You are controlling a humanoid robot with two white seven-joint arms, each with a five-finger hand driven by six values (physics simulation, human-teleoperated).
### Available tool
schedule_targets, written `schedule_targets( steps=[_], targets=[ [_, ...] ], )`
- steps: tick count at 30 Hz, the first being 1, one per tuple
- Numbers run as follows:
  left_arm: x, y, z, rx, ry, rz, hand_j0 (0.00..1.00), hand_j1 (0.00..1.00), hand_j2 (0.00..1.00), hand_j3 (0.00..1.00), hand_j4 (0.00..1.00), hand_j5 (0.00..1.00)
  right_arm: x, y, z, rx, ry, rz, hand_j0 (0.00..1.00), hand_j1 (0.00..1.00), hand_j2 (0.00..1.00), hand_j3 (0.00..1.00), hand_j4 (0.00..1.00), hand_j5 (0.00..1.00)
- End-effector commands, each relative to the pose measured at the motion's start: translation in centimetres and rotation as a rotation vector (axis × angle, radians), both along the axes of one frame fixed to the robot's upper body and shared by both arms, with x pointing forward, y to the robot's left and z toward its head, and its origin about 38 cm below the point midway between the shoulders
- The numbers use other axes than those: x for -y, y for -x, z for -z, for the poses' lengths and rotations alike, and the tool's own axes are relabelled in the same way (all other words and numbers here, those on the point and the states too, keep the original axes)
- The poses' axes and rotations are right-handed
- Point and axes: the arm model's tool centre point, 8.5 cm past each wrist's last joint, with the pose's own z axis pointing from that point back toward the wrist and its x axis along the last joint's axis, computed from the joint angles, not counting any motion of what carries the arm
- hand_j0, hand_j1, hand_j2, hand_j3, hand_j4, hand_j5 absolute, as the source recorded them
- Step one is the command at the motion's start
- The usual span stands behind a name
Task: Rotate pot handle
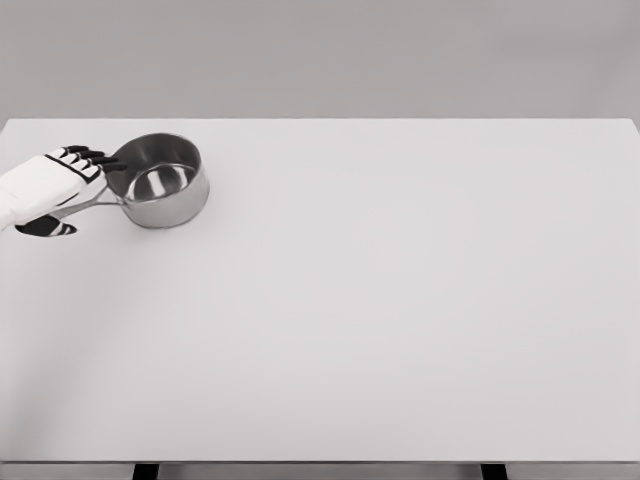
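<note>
Steel pot (160,182) sits upright at the far left of the white desk (380,300), its thin handle (92,203) pointing left toward the edge. Left robot hand (55,185) lies over that handle, dark fingertips (95,156) reaching the pot's rim (whether the fingers actually clamp the handle cannot be told), thumb below it.

Pot (160,182) on table (400,300) — far left corner — left hand (45,188) beside it.
</note>
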Motion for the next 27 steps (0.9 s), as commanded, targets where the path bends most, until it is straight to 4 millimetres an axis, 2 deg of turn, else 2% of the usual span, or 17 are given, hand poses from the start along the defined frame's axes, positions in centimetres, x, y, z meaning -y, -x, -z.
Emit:
schedule_targets(
  steps=[1, 16, 27],
  targets=[
    [-0.6, -0.1, 0.1, -0.004, 0.007, -0.018, 1.0, 1.0, 1.0, 1.0, 1.0, 1.0, 0.0, 0.0, 0.0, 0.0, 0.0, 0.0, 1.0, 1.0, 1.0, 1.0, 1.0, 1.0],
    [-0.9, -0.6, -0.4, 0.007, 0.012, -0.031, 1.0, 1.0, 1.0, 1.0, 1.0, 1.0, 0.0, 0.0, 0.0, 0.0, 0.0, 0.0, 1.0, 1.0, 1.0, 1.0, 1.0, 1.0],
    [-2.1, -1.2, -0.6, 0.002, 0.018, -0.067, 1.0, 1.0, 1.0, 1.0, 1.0, 1.0, 0.0, 0.0, 0.0, 0.0, 0.0, 0.0, 1.0, 1.0, 1.0, 1.0, 1.0, 1.0]
  ],
)
